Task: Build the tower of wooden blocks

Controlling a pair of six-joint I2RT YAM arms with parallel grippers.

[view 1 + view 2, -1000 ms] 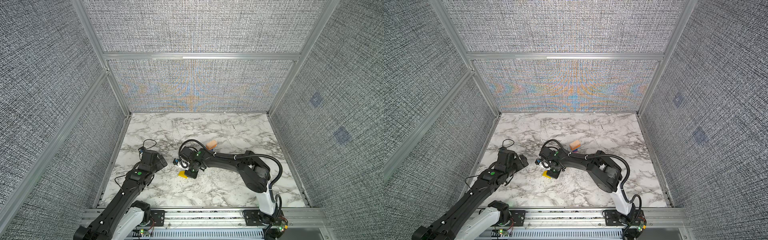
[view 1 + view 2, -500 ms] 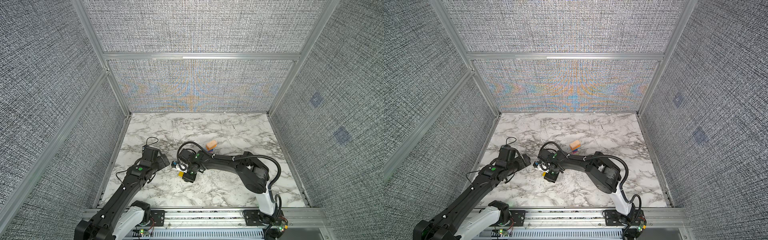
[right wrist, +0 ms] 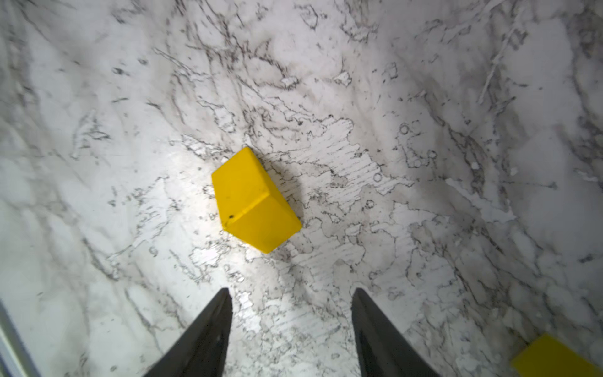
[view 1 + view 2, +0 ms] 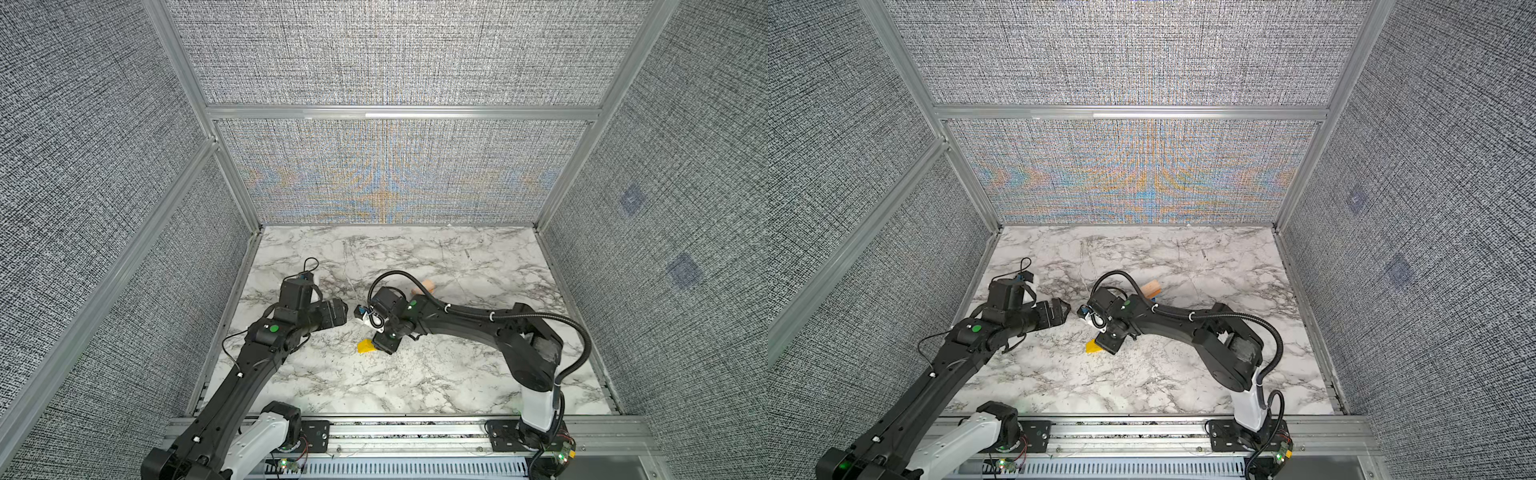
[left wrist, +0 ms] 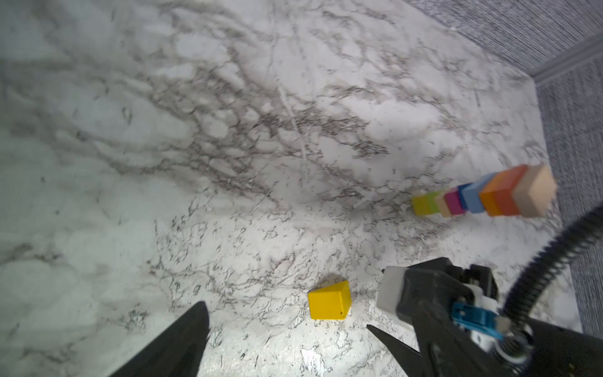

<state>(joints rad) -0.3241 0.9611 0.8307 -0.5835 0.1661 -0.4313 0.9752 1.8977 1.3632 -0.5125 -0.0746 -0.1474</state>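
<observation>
Looking down in both top views, the yellow wedge (image 4: 366,346) (image 4: 1093,347) lies on the marble worktop (image 4: 415,386) near its middle. The right jaws hang just at its 3 o'clock, and their state cannot be told from here. The tower (image 4: 428,286) (image 4: 1151,287) stands at the wedge's 1 o'clock, mostly hidden behind the right arm (image 4: 478,328), with only its plain top block showing. The left arm (image 4: 266,332) reaches in from 7 o'clock, and the left jaws point toward 3 o'clock, apart from the wedge.

In the left wrist view the left jaws are spread wide and empty. The wedge (image 5: 329,300) lies alone on the marble, with the right arm's head just beside it. The tower (image 5: 483,197) stands well apart from it: a yellow-lime base, then a plain piece, magenta, blue, orange and a plain cube on top.

In the right wrist view the right jaws are spread with nothing between them. The wedge (image 3: 253,199) rests on the marble ahead of their tips, untouched.
</observation>
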